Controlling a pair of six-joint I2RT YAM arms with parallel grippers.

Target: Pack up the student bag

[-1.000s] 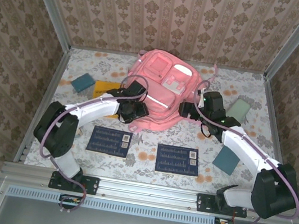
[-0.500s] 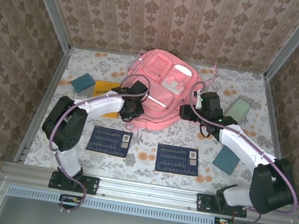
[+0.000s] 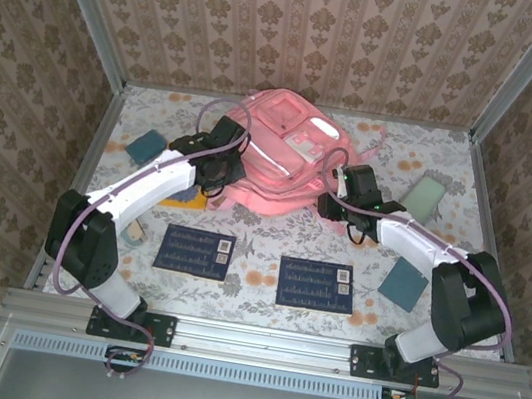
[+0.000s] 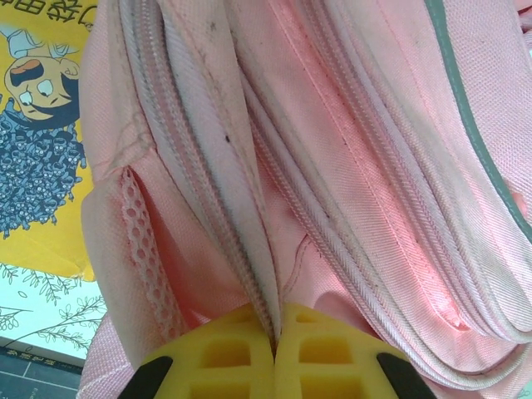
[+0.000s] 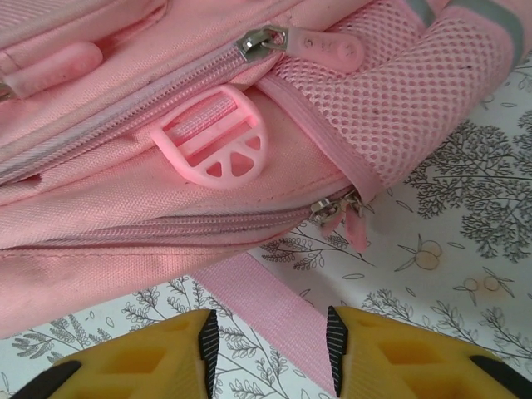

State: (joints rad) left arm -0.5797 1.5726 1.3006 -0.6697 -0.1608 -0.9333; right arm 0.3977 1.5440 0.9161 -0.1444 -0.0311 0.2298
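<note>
Toward the far middle of the table (image 3: 271, 229) lies the student bag (image 3: 284, 152), front pockets up. The left gripper (image 4: 274, 337) is closed tight on a thin fold beside a zip track on the bag's left side. The right gripper (image 5: 270, 339) stands with its jaws apart over a loose pink strap (image 5: 262, 299) at the bag's right side, nothing clamped. That left pinch looks slight, so I judge a pull could let the fold slide out, or drag the whole bag over the yellow book (image 4: 37, 125) beside it. If the right gripper closes where it hangs, it would likely catch the strap, not the zip pull (image 5: 328, 46) farther up. Printed characters top the book's cartoon cover, cut off and unreadable; raised marks on the zip pull are too small to read.
</note>
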